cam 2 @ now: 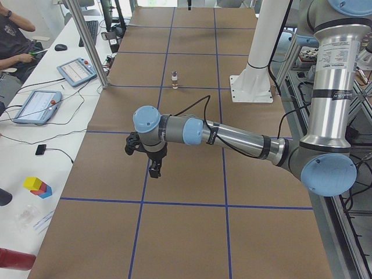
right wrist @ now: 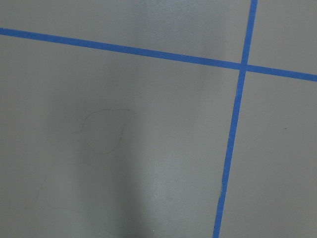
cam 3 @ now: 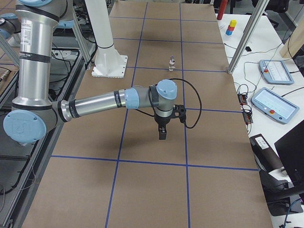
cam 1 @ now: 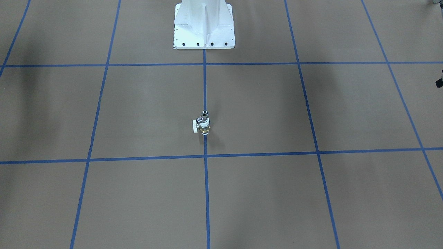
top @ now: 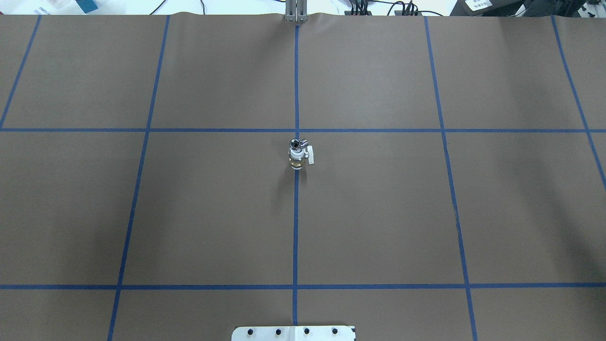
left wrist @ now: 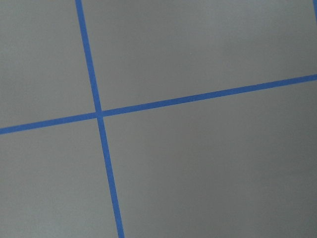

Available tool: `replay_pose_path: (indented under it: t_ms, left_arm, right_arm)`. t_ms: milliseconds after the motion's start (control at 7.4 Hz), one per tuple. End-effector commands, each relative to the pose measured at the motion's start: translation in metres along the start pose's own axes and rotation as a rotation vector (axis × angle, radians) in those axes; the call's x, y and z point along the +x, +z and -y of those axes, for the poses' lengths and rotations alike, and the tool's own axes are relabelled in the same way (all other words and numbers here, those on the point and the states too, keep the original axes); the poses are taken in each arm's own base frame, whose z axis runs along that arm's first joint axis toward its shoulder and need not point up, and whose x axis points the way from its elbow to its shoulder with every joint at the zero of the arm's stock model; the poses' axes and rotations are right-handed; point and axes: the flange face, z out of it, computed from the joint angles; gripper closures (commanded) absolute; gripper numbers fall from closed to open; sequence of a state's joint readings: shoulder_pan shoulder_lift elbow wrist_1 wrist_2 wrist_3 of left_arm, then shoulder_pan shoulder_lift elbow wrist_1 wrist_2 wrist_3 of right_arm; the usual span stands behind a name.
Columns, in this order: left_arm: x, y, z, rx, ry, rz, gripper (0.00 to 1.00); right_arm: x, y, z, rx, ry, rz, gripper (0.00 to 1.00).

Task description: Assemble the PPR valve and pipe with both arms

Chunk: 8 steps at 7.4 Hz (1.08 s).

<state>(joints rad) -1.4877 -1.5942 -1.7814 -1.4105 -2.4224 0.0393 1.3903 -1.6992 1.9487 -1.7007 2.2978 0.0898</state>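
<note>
The PPR valve point(cam 1: 205, 129), with its brass body, white ring and white side tab, stands upright on the centre blue line of the brown table. The silver pipe point(cam 1: 204, 113) sits on top of it. Both also show in the overhead view, the valve point(top: 297, 161) below the pipe point(top: 296, 142). My left gripper point(cam 2: 154, 168) hangs over the table far from them and shows only in the exterior left view. My right gripper point(cam 3: 162, 133) shows in the exterior right view and at the top edge of the exterior left view. I cannot tell whether either is open or shut. Both wrist views show only paper and tape.
The white bolted pedestal point(cam 1: 204, 34) stands behind the valve. Blue tape lines point(top: 296, 227) grid the table. Side benches hold tablets point(cam 2: 36, 106), cables and coloured blocks point(cam 2: 36, 186). An aluminium post point(cam 2: 87, 43) stands at the table's edge. An operator point(cam 2: 11, 35) sits at the bench.
</note>
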Motion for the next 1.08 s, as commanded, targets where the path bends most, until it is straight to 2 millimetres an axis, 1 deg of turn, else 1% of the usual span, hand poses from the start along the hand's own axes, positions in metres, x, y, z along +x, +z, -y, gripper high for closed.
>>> replay_pose_path:
  t_ms: [0, 405, 541, 946]
  left_arm:
    - [-0.0032, 0.0027, -0.0076, -0.002, -0.001, 0.002, 0.0]
    - [-0.0047, 0.0052, -0.01, 0.0, -0.002, 0.0, 0.0]
    - [-0.0054, 0.0057, -0.0087, 0.0, -0.008, 0.002, 0.0]
    - [-0.0007, 0.001, -0.0059, 0.009, 0.007, 0.008, 0.0]
  right_arm:
    - [-0.0002, -0.0042, 0.0021, 0.01, 0.001, 0.005, 0.0]
    - [0.0015, -0.0041, -0.0003, 0.01, 0.01, -0.009, 0.0]
    - [0.0045, -0.001, -0.0016, 0.004, 0.016, -0.011, 0.0]
    - [0.0016, -0.0026, 0.0008, 0.006, 0.01, 0.001, 0.0]
